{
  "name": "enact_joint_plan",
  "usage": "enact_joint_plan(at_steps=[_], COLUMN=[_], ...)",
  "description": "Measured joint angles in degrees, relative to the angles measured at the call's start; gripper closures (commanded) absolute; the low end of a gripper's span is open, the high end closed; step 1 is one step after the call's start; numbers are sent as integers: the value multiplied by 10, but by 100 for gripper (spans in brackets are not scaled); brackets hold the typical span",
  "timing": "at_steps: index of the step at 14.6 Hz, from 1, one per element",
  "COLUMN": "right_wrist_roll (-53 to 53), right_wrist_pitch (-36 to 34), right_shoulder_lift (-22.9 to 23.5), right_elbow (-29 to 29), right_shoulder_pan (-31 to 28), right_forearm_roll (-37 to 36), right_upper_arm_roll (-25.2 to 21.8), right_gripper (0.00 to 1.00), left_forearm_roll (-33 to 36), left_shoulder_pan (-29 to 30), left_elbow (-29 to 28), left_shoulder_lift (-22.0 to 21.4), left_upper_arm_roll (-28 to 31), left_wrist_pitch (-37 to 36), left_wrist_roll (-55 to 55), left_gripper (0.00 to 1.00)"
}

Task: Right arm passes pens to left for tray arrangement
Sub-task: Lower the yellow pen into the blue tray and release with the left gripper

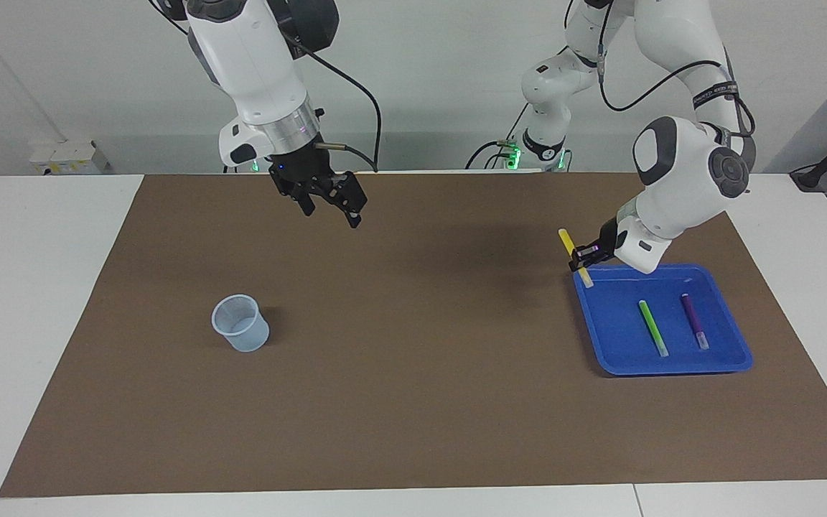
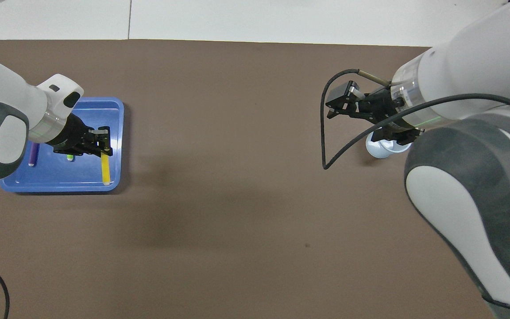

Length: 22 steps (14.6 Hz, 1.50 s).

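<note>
My left gripper [image 1: 584, 253] [image 2: 102, 149] is shut on the yellow pen [image 1: 566, 240] [image 2: 105, 170], which hangs tilted over the rim of the blue tray [image 1: 604, 359] [image 2: 118, 133] at the side toward the table's middle. In the tray lie the green pen [image 1: 652, 328] [image 2: 69, 157] and the purple pen [image 1: 694, 321] [image 2: 32, 156], side by side and apart; the left arm covers most of both in the overhead view. My right gripper [image 1: 331, 212] [image 2: 359, 116] hangs open and holds nothing, high above the mat close to the cup.
A small translucent bluish cup [image 1: 240, 323] [image 2: 381, 148] stands upright on the brown mat [image 1: 413, 402] toward the right arm's end. A black cable loops from the right wrist. White table surrounds the mat.
</note>
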Motion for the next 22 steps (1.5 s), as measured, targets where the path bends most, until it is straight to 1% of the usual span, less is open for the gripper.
enact_joint_plan(at_steps=[2, 4, 6, 8, 9, 11, 13, 15, 19, 22], right_wrist_roll=[-63, -122, -185, -267, -300, -334, -363, -384, -388, -388], right_wrist_pitch=[-15, -22, -32, -37, -38, -45, -56, -61, -62, -88], right_shoulder_lift=[-6, -15, -26, -34, -35, -36, -39, -44, -51, -58], right_elbow=[0, 0, 0, 0, 0, 0, 0, 0, 0, 0], right_shoulder_pan=[1, 16, 58, 115, 136, 162, 174, 175, 175, 175], right_forearm_roll=[0, 0, 0, 0, 0, 0, -16, -29, -32, -31], right_upper_arm_roll=[-30, -78, -156, -256, -293, -342, -364, -367, -370, -370], right_gripper=[0, 0, 0, 0, 0, 0, 0, 0, 0, 0], left_forearm_roll=[14, 16, 21, 39, 49, 70, 95, 101, 102, 105], left_shoulder_pan=[8, 22, 38, 48, 49, 49, 49, 50, 53, 53], left_elbow=[-8, -26, -44, -53, -54, -56, -57, -57, -57, -60], left_shoulder_lift=[0, 0, 1, 8, 11, 22, 42, 57, 78, 87], left_upper_arm_roll=[1, 2, 3, 4, 4, 4, 4, 4, 5, 9], left_wrist_pitch=[31, 70, 104, 122, 131, 156, 176, 184, 211, 223], left_wrist_roll=[22, 33, 53, 66, 67, 67, 67, 68, 68, 68], left_gripper=[100, 100, 100, 100, 100, 100, 100, 100, 100, 100])
